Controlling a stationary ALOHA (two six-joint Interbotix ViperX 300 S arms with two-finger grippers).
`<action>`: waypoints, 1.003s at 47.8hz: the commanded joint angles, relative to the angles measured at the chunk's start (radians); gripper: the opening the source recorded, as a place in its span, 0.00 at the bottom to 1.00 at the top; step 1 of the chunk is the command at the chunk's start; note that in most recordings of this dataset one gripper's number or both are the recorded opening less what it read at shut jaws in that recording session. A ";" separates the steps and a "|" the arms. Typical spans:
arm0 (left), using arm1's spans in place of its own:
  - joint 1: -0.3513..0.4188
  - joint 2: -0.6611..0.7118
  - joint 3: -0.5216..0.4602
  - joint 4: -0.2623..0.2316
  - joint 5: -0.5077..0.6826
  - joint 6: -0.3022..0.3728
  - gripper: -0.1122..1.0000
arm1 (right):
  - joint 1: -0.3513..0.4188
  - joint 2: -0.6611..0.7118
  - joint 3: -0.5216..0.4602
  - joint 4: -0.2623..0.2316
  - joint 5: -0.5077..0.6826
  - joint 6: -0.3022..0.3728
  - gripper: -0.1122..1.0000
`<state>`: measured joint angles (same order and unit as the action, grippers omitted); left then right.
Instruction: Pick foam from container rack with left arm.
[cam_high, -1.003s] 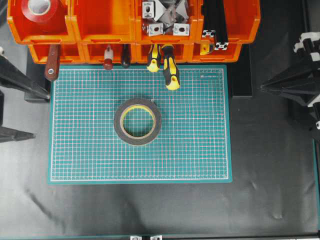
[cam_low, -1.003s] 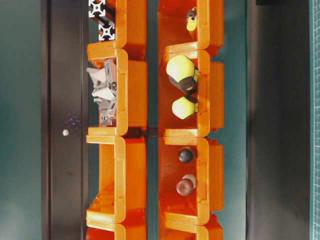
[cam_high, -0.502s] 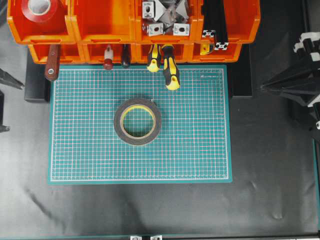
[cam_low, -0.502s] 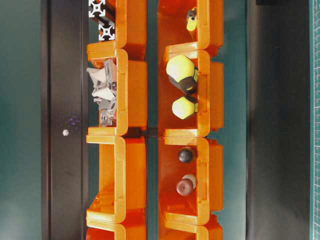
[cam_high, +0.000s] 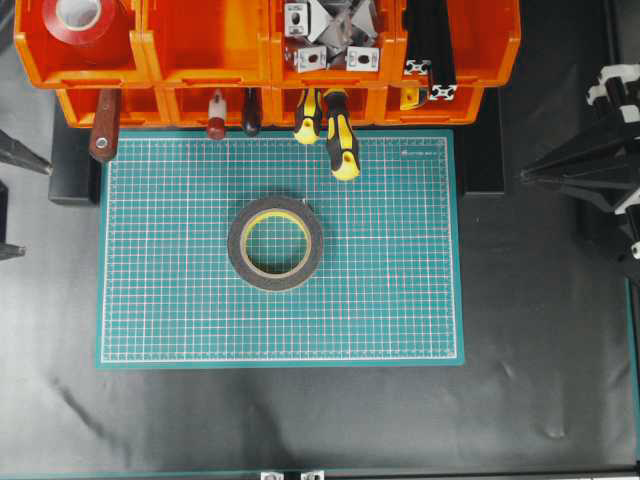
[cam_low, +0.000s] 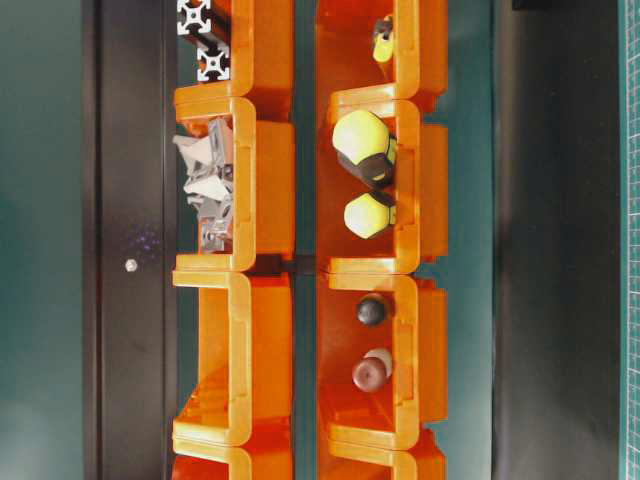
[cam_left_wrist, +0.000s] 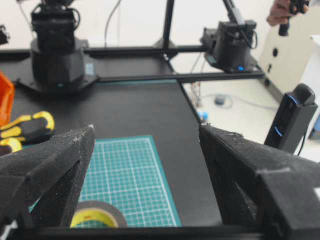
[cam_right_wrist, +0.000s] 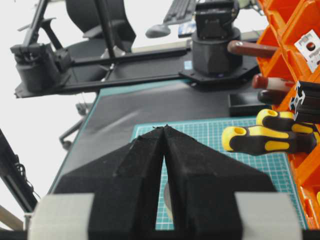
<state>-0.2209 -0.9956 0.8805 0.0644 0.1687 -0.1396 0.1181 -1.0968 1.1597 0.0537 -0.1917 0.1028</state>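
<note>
Overhead crops the left claw (cam_high: 8, 205) to 2 wide-apart tips (empty), the foam (cam_high: 275, 243) lying unobstructed on the mat (cam_high: 400, 300).

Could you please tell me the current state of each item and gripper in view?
Foam roll: lying flat on the green mat, not held.
Left gripper: open, empty.
Right gripper: shut, empty.
Red tape roll: sitting in an upper bin of the rack.
</note>
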 joint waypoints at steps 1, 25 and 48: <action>0.002 0.008 -0.006 0.003 -0.005 -0.003 0.83 | 0.002 0.012 -0.023 0.000 -0.014 0.002 0.10; 0.008 0.005 0.000 0.003 -0.011 -0.017 0.83 | 0.003 0.012 -0.023 0.000 -0.049 0.000 0.10; 0.009 0.003 0.000 0.003 -0.012 -0.017 0.83 | 0.002 0.015 -0.021 -0.002 -0.044 -0.005 0.10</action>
<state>-0.2148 -0.9956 0.8897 0.0644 0.1672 -0.1549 0.1181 -1.0953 1.1612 0.0537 -0.2270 0.0997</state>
